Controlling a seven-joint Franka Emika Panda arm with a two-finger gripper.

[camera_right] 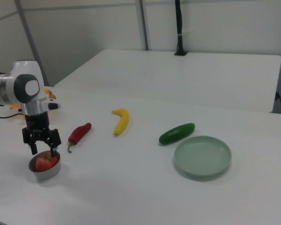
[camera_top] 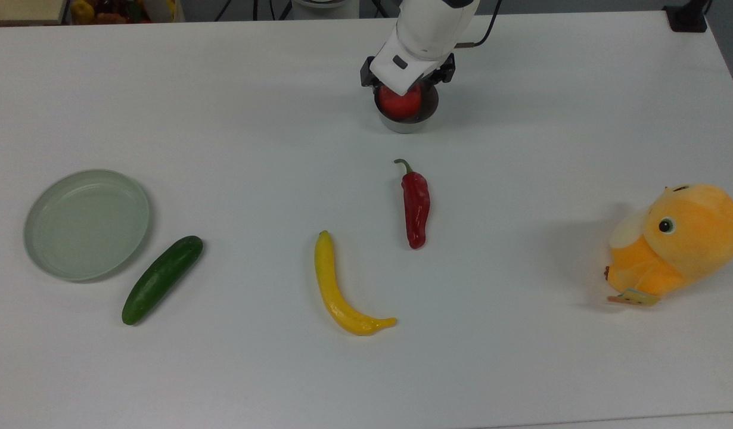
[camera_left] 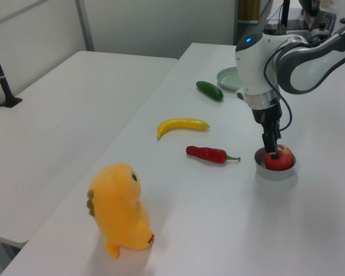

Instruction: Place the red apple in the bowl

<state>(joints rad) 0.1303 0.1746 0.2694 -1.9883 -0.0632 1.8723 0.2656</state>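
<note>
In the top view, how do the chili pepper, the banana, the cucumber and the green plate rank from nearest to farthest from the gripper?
From the gripper over the bowl:
1. Chili pepper, just below it.
2. Banana, lower, slightly left.
3. Cucumber, lower left.
4. Green plate, far left.

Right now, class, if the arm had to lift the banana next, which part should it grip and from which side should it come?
Grip the banana at its thick middle, coming straight down from above. It lies flat on the table, with nothing beside it, so the fingers could likely close across its narrow width; the tapered ends look harder to hold.
</note>
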